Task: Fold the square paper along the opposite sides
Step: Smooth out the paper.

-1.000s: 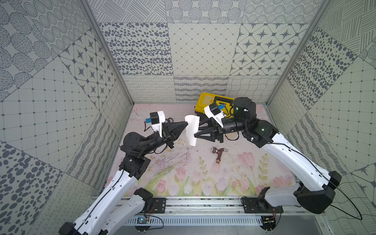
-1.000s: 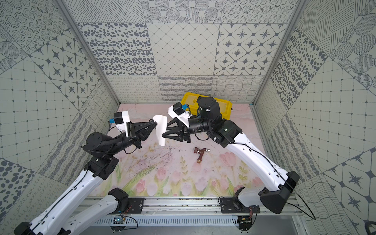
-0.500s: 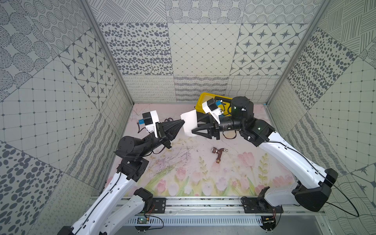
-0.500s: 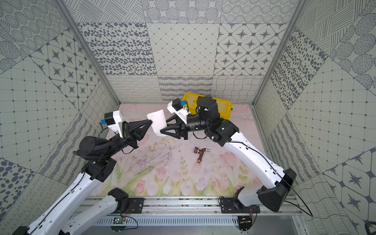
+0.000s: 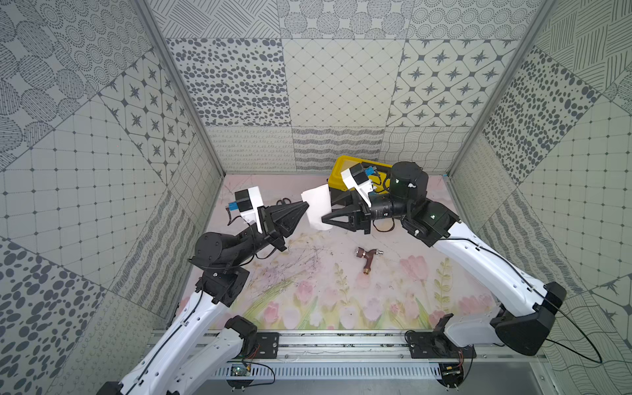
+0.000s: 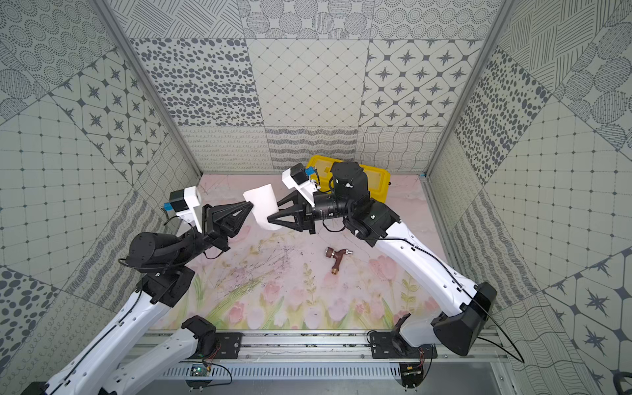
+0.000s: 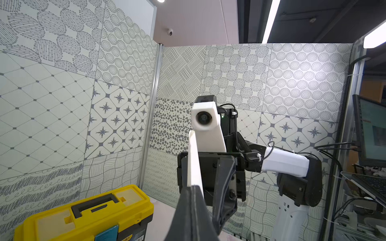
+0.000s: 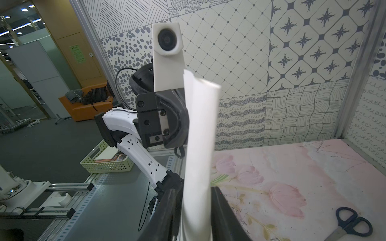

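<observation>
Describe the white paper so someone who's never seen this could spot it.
Start at the yellow toolbox at the back of the floral mat; in front of it the grippers face each other in mid-air. The square paper hangs between them, pinched by the left gripper, the right gripper at its curl. Unlike the brown tap fitting on the mat, it is white and airborne.
</observation>
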Tool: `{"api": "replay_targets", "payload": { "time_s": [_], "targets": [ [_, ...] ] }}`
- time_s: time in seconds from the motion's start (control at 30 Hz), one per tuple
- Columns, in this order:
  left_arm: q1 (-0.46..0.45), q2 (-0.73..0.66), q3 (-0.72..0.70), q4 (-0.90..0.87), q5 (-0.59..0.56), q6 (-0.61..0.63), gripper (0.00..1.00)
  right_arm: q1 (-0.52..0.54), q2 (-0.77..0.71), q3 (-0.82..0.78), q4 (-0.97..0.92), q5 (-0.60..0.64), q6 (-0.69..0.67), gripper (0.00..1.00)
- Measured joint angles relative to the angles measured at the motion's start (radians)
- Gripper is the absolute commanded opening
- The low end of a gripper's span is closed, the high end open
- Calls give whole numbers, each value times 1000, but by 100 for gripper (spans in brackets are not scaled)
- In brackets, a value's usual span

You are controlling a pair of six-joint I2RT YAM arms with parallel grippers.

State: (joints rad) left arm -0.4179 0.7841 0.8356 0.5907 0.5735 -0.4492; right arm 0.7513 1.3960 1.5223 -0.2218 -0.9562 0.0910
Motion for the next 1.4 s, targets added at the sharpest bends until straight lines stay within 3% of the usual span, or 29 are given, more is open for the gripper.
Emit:
{"api": "replay_targets", "payload": {
  "time_s": [0.4, 0.67, 1.1, 1.3, 1.4],
  "targets": [
    [-6, 19, -5, 56, 0, -29, 0, 0, 12, 0, 20, -29, 19, 18],
    [-8, 22, -5, 63, 0, -29, 0, 0, 12, 0, 25, -29, 27, 14],
    [-13, -14, 1, 51, -2, -10, 34, -1, 12, -14, 34, -31, 26, 14],
    [-13, -28, 3, 20, -4, 19, 69, -1, 12, -14, 35, -33, 26, 14],
    [-13, -42, 3, -3, -9, 42, 79, -1, 12, -14, 36, -39, 25, 15]
  ]
}}
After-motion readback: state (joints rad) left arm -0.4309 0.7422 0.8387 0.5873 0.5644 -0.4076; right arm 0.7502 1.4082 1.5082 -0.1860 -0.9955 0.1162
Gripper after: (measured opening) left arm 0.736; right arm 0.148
